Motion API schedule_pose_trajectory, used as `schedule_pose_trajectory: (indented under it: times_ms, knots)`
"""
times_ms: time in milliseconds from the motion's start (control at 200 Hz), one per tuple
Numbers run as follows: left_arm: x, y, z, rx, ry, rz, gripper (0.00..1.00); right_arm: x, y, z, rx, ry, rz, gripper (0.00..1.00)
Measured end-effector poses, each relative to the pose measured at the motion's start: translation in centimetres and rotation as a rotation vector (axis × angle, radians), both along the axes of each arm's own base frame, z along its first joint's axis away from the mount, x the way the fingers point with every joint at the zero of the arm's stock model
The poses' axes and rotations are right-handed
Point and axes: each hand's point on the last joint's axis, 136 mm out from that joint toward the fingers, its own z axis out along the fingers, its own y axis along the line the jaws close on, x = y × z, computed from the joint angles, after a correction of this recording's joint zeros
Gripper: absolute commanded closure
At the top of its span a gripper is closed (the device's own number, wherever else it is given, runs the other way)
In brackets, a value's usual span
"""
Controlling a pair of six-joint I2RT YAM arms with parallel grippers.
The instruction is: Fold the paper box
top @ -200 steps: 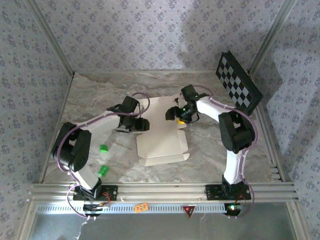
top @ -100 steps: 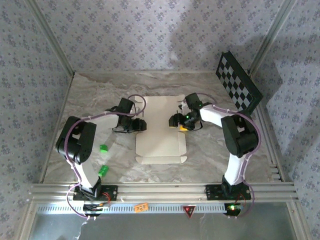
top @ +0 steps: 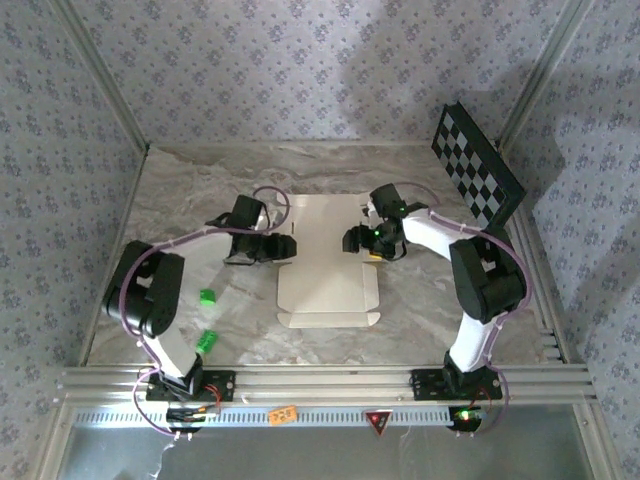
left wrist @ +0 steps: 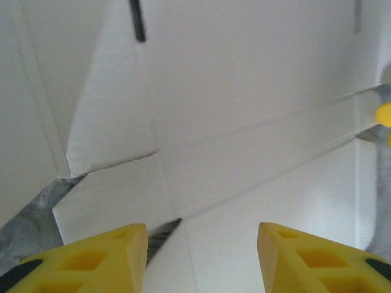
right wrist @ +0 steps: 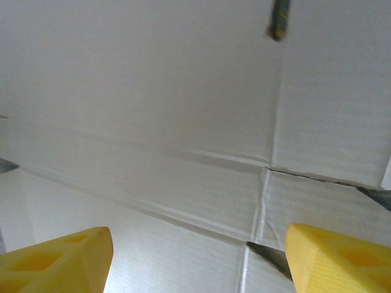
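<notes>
Since a second ago: paper box (top: 327,262) has swung from skewed to square and now lies flat, cream side up. Right gripper (top: 351,240) has come lower along box edge; left gripper (top: 287,247) barely shifted. I count one box, two grippers, two green pieces (top: 207,296), one checkerboard panel (top: 477,165). Box sits between the grippers, an edge at each one's fingertips. Left jaws moderately apart, right jaws wide, and I see nothing clamped in either. Green pieces well outside left gripper, toward arm bases. Panel beyond right gripper, leaning at far wall.
</notes>
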Motion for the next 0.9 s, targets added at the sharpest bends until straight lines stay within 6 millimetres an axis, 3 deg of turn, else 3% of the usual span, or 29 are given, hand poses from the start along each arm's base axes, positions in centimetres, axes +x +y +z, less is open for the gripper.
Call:
schedule_pose_trajectory:
  times_ms: [170,350,540,715,900]
  knots:
    - [0.2,0.6,3.7,-0.017,-0.085,0.023,0.46,1.2,2.7,3.2,0.055,-0.068,0.031,0.25]
    - [0.4,1.8,3.7,0.002,-0.072,0.079,0.44,1.1,6.5,5.2,0.139,-0.088,0.099,0.28]
    - [-0.4,2.8,2.2,0.021,-0.014,0.129,0.41,0.2,8.8,3.0,0.181,-0.014,0.141,0.32]
    - [-0.8,3.0,1.0,0.026,0.032,0.158,0.40,-0.3,9.0,0.7,0.174,0.050,0.140,0.34]
    - [-0.9,3.1,-0.3,0.035,0.077,0.177,0.36,-0.5,9.0,-0.6,0.165,0.071,0.138,0.36]
